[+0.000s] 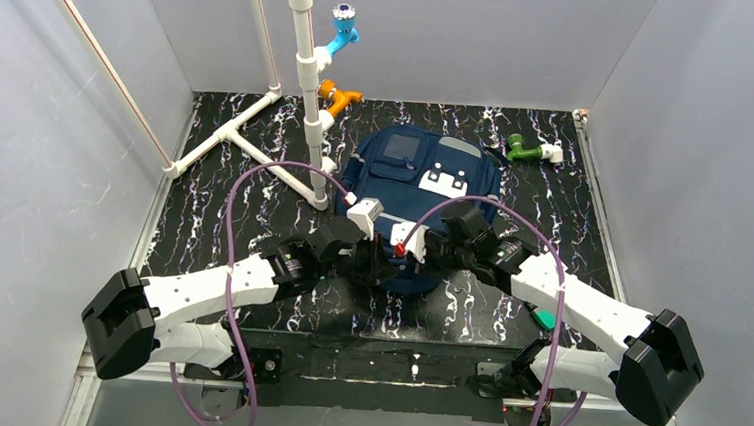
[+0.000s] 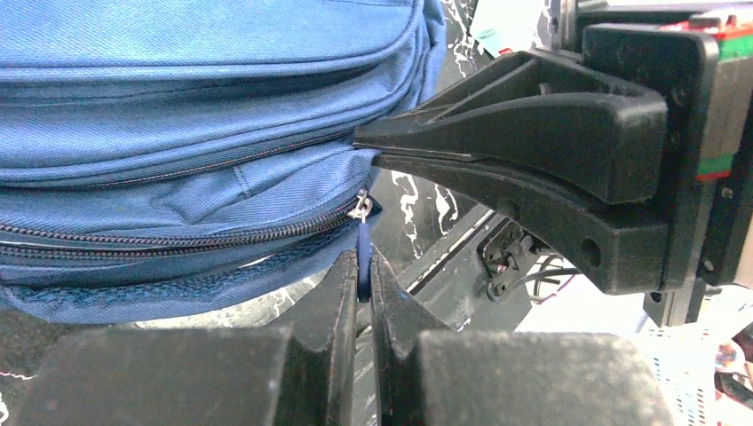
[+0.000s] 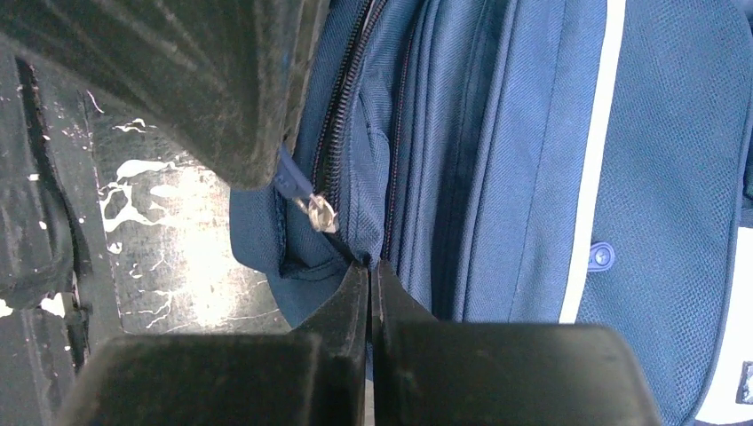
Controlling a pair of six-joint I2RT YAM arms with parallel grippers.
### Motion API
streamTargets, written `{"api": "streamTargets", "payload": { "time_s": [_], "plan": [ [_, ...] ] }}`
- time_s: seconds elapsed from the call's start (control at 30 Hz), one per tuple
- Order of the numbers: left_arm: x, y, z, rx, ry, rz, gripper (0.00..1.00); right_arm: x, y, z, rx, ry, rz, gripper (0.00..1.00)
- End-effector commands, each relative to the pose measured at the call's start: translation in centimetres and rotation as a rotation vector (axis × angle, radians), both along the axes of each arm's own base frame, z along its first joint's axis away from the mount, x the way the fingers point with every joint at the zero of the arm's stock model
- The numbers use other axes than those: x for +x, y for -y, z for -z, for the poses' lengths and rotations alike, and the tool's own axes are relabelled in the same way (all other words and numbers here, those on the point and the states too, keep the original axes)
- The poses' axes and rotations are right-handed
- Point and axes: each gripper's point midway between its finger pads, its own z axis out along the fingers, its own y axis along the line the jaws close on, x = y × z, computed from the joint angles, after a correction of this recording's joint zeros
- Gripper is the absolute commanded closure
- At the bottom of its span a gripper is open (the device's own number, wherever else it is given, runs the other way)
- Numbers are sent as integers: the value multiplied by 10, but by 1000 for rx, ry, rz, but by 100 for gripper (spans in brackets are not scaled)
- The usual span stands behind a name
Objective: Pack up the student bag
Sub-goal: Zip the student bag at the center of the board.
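student bag (image 1: 421,166), zip pull (image 2: 364,248) half hidden

The black surface (image 1: 233,213), veined with white, carries the bag (image 1: 406,165) at its middle, front pockets up. A white pipe frame (image 1: 247,149) rests on the far left part. A green fitting (image 1: 524,149) lies far right, near the bag.

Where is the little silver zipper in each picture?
Top external: not visible; the arms cover that end of the student bag.
Left wrist: silver zipper at centre, its blue pull pinched in the left gripper.
Right wrist: zipper left of centre, above the right gripper.
Shared landmark: the navy student bag.
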Motion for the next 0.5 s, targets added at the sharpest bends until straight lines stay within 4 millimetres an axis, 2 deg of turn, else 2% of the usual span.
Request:
{"api": "streamTargets", "payload": {
  "time_s": [0.0,0.23,0.3,0.37,0.47],
  "plan": [
    [12,-5,-29,-65,39,-55,100,10,32,15,-124,57,87,99],
    [59,-107,13,130,37,-313,100,-2,68,19,-185,48,134,99],
    [66,-126,22,157,18,-346,100,-2,76,18,-198,55,147,99],
    [67,-134,28,155,-1,-344,100,0,83,16,-206,69,166,99],
    [66,-114,15,50,15,-242,100,1,85,11,-210,74,169,99]
  ]
}}
